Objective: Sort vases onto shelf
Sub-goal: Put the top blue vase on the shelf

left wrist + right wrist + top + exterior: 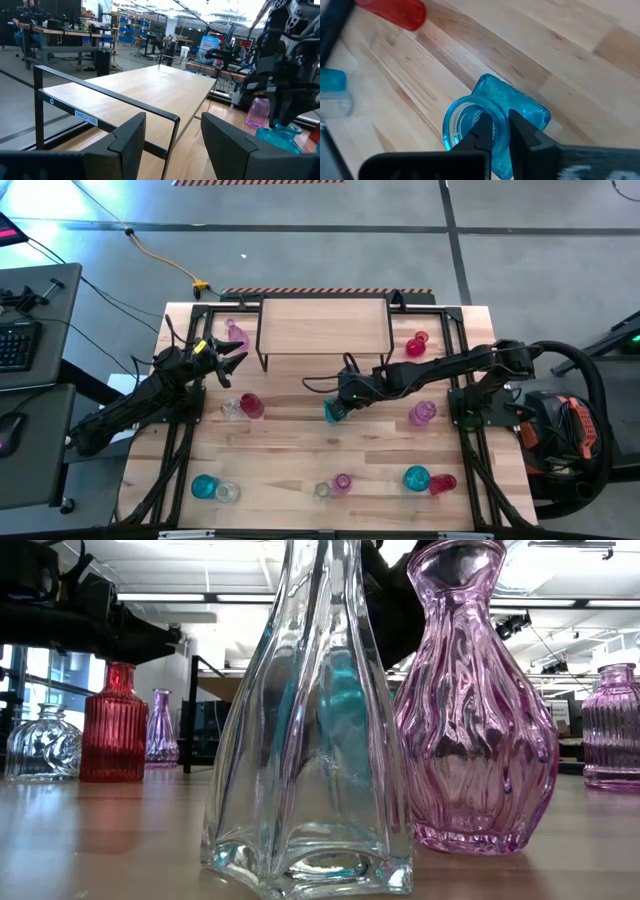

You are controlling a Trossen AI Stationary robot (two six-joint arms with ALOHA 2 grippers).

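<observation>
- Teal vase point(492, 120) stands on the bench point(300, 450) in front of the shelf point(325, 325), near the middle, with the right gripper point(501, 131) on its mouth.
- Right fingers are clamped on the rim: in the right wrist view one finger sits inside the round mouth and the other outside the lip, pressed together on the wall.
- It looks like thin, translucent glass: stiff, slick and breakable, probably light. A pinch on the lip is a narrow hold, so it may swing or slip if lifted fast.
- Its long axis runs up and down, mouth up and squarish base on the wood; whether it tilts slightly, I cannot tell.
- Left gripper point(172, 145) waits by the shelf's left end, fingers apart and holding nothing.
- Other vases are scattered around the bench; the shelf top is bare.
</observation>
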